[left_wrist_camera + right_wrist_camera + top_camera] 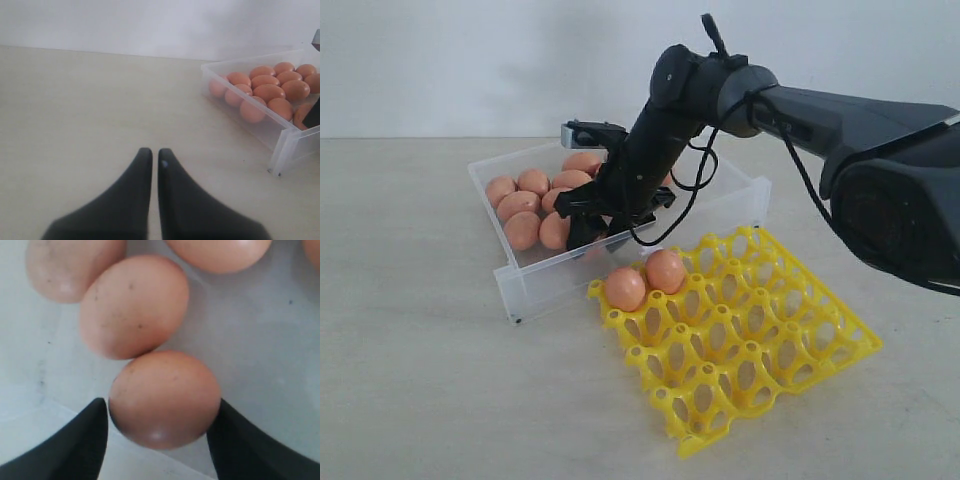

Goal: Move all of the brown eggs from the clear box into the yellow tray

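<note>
The clear box (535, 283) holds several brown eggs (520, 204), which also show in the left wrist view as eggs (270, 92). Two eggs (625, 288) (665, 270) sit in the far-left cups of the yellow tray (760, 350). My right gripper (592, 222) reaches down into the box near its front wall. It is open, with its jaws at either side of one egg (165, 397) that lies on the box floor. My left gripper (155, 150) is shut and empty over bare table, away from the box (280, 145).
The tray lies just in front and to the right of the box, its corner against the box's front wall. A second egg (134, 305) touches the one between the right jaws, and more lie beyond it. A pale wall rises behind the table.
</note>
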